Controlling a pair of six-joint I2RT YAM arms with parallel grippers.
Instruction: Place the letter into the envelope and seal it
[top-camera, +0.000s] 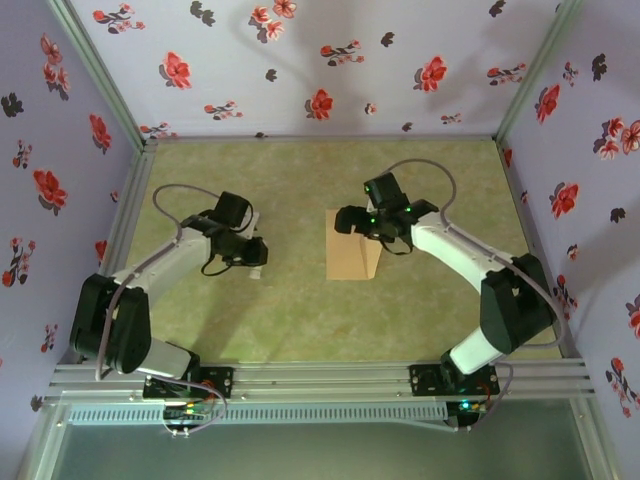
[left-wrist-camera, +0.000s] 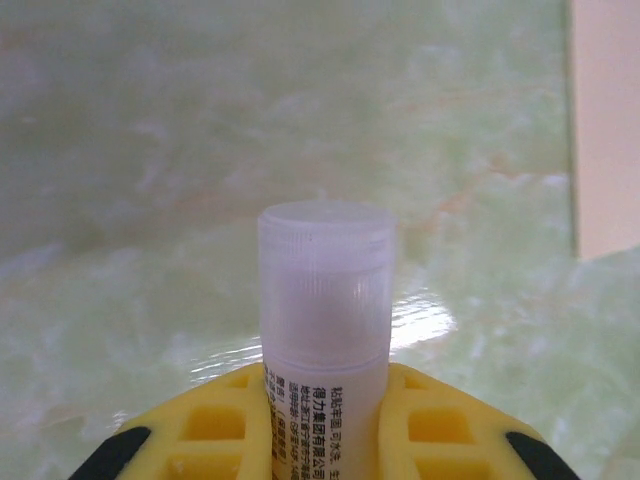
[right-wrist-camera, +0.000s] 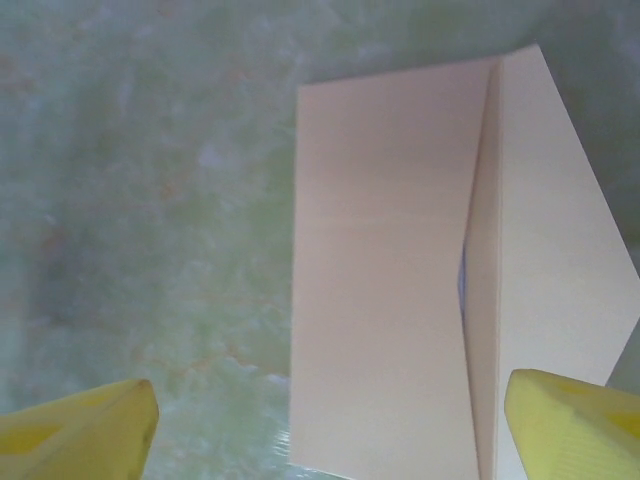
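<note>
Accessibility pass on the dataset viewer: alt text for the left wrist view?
A white glue stick with a translucent cap points up the frame, gripped between the yellow fingers of the left gripper at the bottom edge. Behind it lies a blurred green marbled table, with the edge of the tan envelope at the upper right.

The only writing in sight is on the white stick (left-wrist-camera: 325, 330), clamped between the yellow fingers (left-wrist-camera: 215, 425) of the left gripper (left-wrist-camera: 325, 385). Just above the fingertips, below the frosted cap (left-wrist-camera: 325, 250), its printed label (left-wrist-camera: 318, 392) carries small dark Chinese characters in columns running along the tube. They go on down between the fingers and out of sight. One column looks like 得力集团有限公司 — the rest is too small and blurred to read.
</note>
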